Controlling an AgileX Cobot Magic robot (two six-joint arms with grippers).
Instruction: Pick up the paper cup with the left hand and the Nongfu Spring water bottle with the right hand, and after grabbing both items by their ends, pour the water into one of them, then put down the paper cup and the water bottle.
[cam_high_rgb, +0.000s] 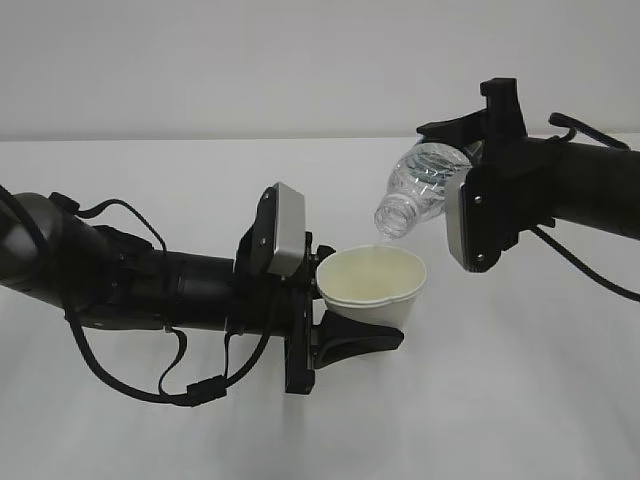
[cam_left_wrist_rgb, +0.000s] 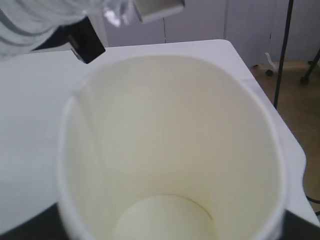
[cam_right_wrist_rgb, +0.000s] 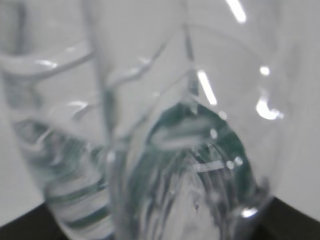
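Both pickups are done: the left hand (cam_high_rgb: 345, 325) grips the paper cup (cam_high_rgb: 372, 285), the right hand (cam_high_rgb: 470, 150) grips the tilted Nongfu Spring water bottle (cam_high_rgb: 420, 185), mouth just above the cup's rim. Pouring and setting-down remain; the cup looks dry.

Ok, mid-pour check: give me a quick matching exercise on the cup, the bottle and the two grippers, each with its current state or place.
Things:
1. paper cup
2. Nongfu Spring water bottle
3. left hand
4. right hand

States:
A. tilted, open mouth pointing down toward the cup's rim
B. raised on the right, clamped on the bottle's body
C. held off the table, opening upward, no water visible inside
D. gripping the cup from the side

Pairs: 1-C, 2-A, 3-D, 4-B
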